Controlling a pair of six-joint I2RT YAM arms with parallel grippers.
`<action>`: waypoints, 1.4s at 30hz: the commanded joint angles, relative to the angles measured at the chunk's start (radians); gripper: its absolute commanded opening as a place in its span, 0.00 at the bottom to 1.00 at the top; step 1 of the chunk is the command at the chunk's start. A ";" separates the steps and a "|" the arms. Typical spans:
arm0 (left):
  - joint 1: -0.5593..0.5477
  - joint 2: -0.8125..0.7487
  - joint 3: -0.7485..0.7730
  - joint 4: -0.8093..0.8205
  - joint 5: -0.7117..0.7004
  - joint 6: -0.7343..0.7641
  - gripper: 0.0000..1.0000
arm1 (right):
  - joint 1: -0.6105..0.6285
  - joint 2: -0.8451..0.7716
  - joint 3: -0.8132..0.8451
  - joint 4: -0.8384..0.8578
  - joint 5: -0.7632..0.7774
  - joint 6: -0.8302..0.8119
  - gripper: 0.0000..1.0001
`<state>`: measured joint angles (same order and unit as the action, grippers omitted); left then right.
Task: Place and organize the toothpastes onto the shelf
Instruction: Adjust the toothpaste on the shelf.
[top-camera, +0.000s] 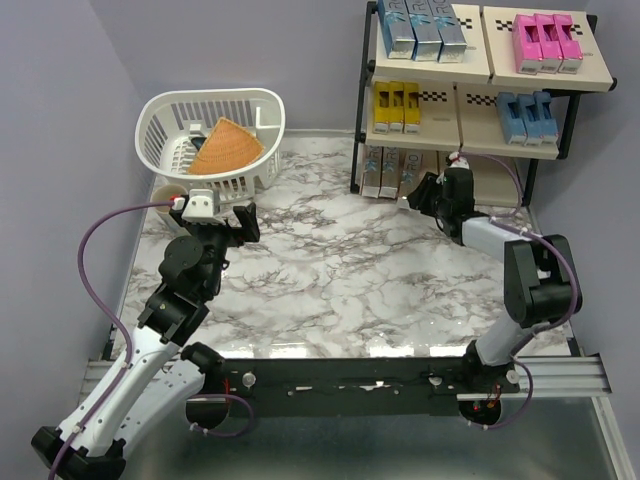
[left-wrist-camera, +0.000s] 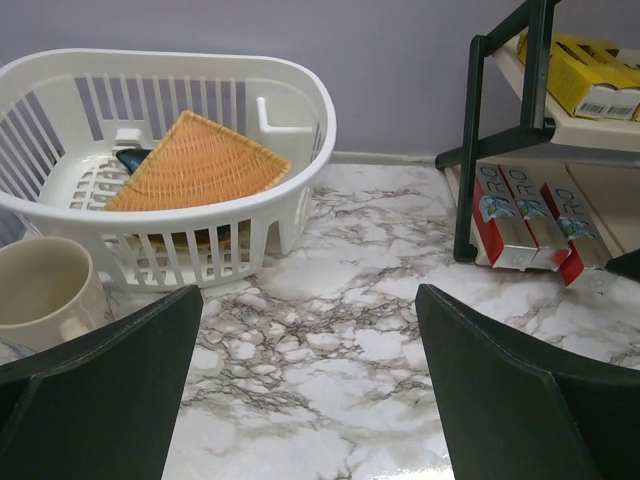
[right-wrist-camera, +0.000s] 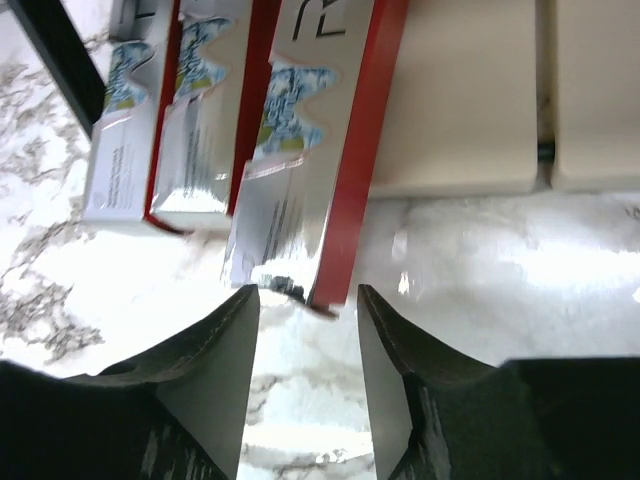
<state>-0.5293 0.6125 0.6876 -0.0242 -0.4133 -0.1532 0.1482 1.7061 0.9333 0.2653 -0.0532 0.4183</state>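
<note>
- Marble-patterned table top (top-camera: 330, 270), with two black-and-white robot arms mounted along its near edge.
- The left gripper (left-wrist-camera: 308, 300) hovers over the left part of the table with its fingers spread wide and nothing between them.
- Just beyond it to the left stands a beige mug (left-wrist-camera: 40, 285). Beside that is a white slotted plastic basket (top-camera: 160, 115) holding a fan-shaped woven wicker piece (top-camera: 225, 148).
- The right gripper (right-wrist-camera: 308, 295) reaches toward the bottom tier of the black-framed three-tier shelf (top-camera: 358, 130) at the far right. Its fingers are partly apart, level with the near end of a red-and-silver toothpaste carton (right-wrist-camera: 310, 150). I cannot tell whether they pinch it.
- That carton lies askew, jutting off the bottom tier beside two matching red-and-silver cartons (right-wrist-camera: 200, 120).
- Middle tier: yellow cartons (top-camera: 396, 105) on the left, light blue cartons (top-camera: 525, 115) on the right.
- Top tier: shiny silver-blue cartons (top-camera: 420, 28) on the left, pink cartons (top-camera: 547, 42) on the right.
</note>
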 joint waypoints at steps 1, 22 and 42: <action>0.006 0.000 -0.008 0.020 0.025 0.007 0.99 | -0.002 -0.132 -0.121 0.046 -0.004 0.014 0.53; 0.006 -0.005 -0.010 0.020 0.013 0.011 0.99 | -0.009 0.016 -0.168 0.258 -0.017 0.333 0.21; 0.006 0.001 -0.010 0.020 0.014 0.015 0.99 | -0.117 0.030 -0.275 0.598 -0.134 0.474 0.21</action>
<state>-0.5293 0.6144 0.6876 -0.0242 -0.4068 -0.1524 0.0666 1.7824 0.7639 0.6724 -0.1310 0.8024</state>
